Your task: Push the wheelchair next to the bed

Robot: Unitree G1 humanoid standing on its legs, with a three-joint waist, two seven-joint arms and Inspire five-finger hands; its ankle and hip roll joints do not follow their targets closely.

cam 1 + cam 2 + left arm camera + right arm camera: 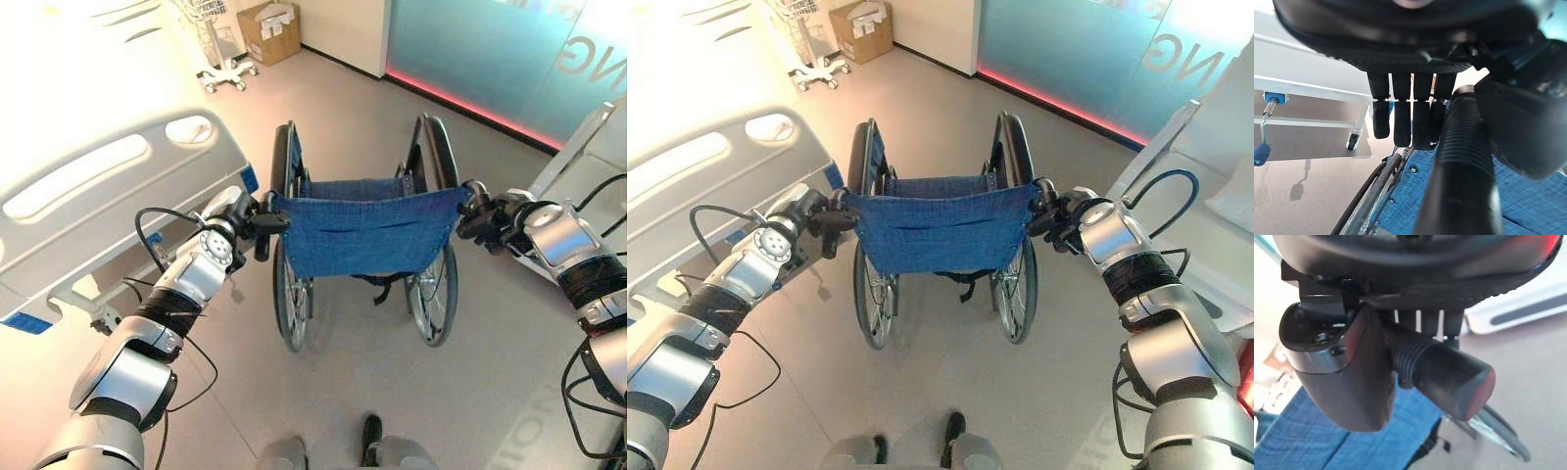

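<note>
The wheelchair (pixel 367 230), with a blue cloth backrest and two large spoked wheels, stands on the floor straight ahead of me with its back towards me. My left hand (pixel 259 221) is shut on its left push handle (pixel 1464 161), a ribbed black grip lying between the fingers (pixel 1400 122) and the thumb. My right hand (pixel 480 217) is shut on the right push handle (pixel 1449 377), whose rounded end sticks out past the thumb (pixel 1347 382). The white bed (pixel 108 176) with its side rail runs along the wheelchair's left, a short gap away.
A second white bed (pixel 598 166) stands close on the right. At the far end of the room are a cardboard box (pixel 269 29), a white wheeled stand (pixel 225 69) and a frosted glass wall (pixel 490 49) with a red strip at its foot.
</note>
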